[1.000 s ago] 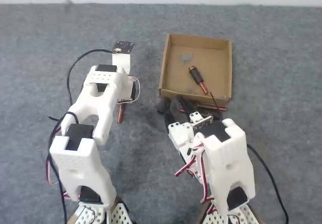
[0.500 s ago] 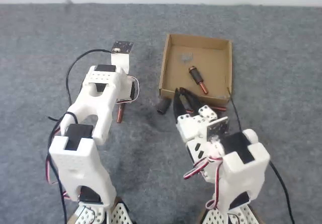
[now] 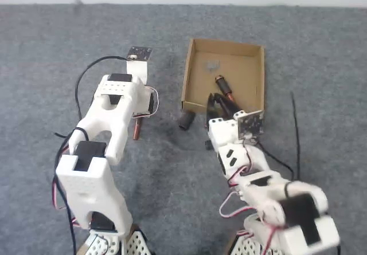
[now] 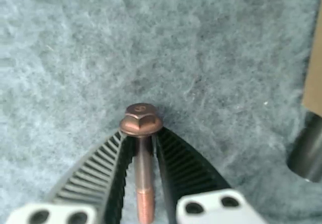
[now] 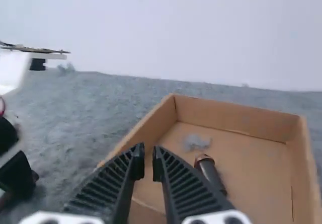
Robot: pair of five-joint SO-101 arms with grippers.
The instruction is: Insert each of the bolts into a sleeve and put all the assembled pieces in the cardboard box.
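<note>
Gripping one copper-coloured bolt (image 4: 143, 173) by its shaft, the left end effector (image 4: 142, 139) is clamped on it. Both ribbed fingers (image 4: 108, 168) press against its sides, and the six-sided head stands clear just past the fingertips. In the high view this bolt sits at the end of the left arm (image 3: 114, 112), with the grey worktop (image 3: 57, 48) beneath it, well to the side of the cardboard box (image 3: 188, 74).

One dark sleeve (image 3: 185, 119) lies loose on the worktop, just beside the near corner of the box and between the two arms, and another lies under the right end effector.

The single box is open at the top. One assembled piece (image 3: 222, 85), a bolt seated in a sleeve, rests on its floor near the middle. A small grey scrap (image 5: 196, 142) lies beyond it toward the far wall; what it is cannot be made out.

The right end effector (image 5: 147, 158) is at the near wall of the box, pointing in over it. Its two fingers are drawn together with only a thin slit between them, and they hold nothing. The right arm (image 3: 232, 152) stretches forward from the near edge of the worktop toward the box.

The count comes to two arms, one box, one assembled piece, one held bolt and two loose sleeves.
</note>
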